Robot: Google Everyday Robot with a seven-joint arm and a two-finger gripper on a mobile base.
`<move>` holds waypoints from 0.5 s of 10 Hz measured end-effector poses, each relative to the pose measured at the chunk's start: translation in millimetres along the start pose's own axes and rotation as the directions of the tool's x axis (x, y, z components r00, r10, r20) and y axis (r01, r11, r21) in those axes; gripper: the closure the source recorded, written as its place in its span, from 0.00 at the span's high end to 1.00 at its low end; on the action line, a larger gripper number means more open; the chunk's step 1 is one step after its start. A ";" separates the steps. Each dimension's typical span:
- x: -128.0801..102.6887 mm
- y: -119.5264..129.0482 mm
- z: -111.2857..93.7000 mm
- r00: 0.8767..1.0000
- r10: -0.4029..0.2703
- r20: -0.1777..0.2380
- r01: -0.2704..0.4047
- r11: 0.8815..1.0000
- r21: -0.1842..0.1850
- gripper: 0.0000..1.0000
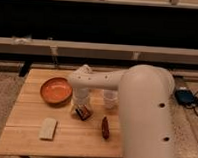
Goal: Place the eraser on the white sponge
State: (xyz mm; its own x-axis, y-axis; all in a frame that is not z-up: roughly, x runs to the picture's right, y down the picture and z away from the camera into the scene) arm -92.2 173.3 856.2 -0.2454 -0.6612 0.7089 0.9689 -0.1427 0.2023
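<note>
Camera view: the gripper (80,106) is lowered to the wooden table (24,139), directly over the eraser (83,113). Whether it is gripping the eraser cannot be told. The eraser lies on the tabletop at the gripper's tip. The white sponge (48,128) lies flat, nearer the camera and to the picture-left of the gripper, apart from the eraser. An orange bowl (56,90) sits just beside the gripper, picture-left. On the opposite side are a cup (110,98) and a dark oval object (105,128).
</note>
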 end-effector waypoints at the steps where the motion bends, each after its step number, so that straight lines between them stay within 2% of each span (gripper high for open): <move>1: -0.2 -2.6 2.1 1.000 -0.005 0.003 0.005 1.000 -0.013 0.78; 3: 0.2 -4.3 4.0 1.000 -0.003 0.004 0.003 1.000 -0.031 0.64; 5: -0.3 -3.2 6.7 1.000 0.007 0.011 -0.006 0.999 -0.044 0.44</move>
State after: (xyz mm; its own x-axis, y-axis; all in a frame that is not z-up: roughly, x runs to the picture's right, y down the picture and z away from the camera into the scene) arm -95.4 178.9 859.9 -0.2392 -0.6538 0.7179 0.9709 -0.1709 0.1678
